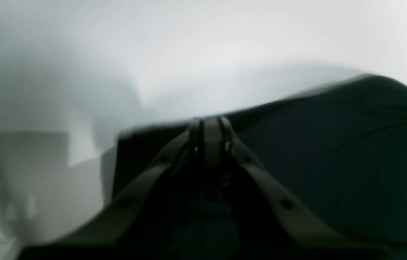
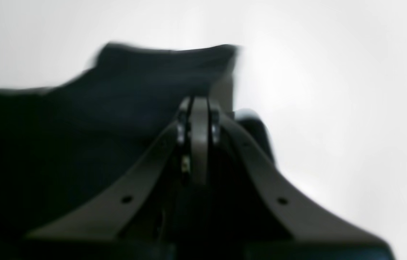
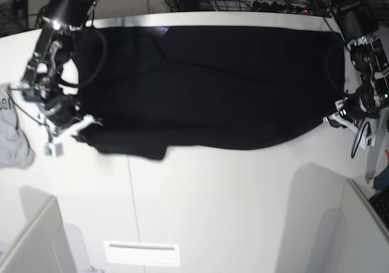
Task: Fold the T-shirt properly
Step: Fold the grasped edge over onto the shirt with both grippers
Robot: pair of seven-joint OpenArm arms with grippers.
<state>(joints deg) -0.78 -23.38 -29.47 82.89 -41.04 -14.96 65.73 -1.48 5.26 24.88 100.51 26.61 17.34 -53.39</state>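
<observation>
**Both sets of fingers pinched on opposite ends of the black T-shirt**

Left fingers (image 1: 210, 124): matte dark-grey curved blades, pressed together at the tips with no gap. Black cloth lies bunched under and beside them in the left wrist view, so they appear clamped on the hem of the T-shirt (image 1: 333, 151). View is motion-blurred; the exact fold of cloth between the tips is not resolvable.

Right fingers (image 2: 198, 108): same grey blades, tips closed flat against each other, small bright metal fittings either side. The T-shirt (image 2: 98, 119) rises behind them as a soft, rounded ridge with one squared corner. Grip on the cloth is likely but blurred.

Base view: the T-shirt (image 3: 219, 84) is a broad, dull black, matte sheet spread sideways across the far half of the white tabletop (image 3: 231, 206). Its near edge sags in a shallow curve; a loose flap hangs lower toward the right gripper (image 3: 82, 126). Shallow diagonal creases run through the middle. A small pale patch shows at the shirt's far edge.

The right gripper sits at one end of the shirt's near edge; the left gripper (image 3: 338, 117) sits at the opposite end. Black cables loop over the shirt beside each arm.

A crumpled grey garment (image 3: 13, 136) with dark lettering lies on the tabletop beyond the right gripper, apart from the shirt. A white recessed rectangular plate (image 3: 141, 253) sits in the tabletop nearer the camera than the shirt.
</observation>
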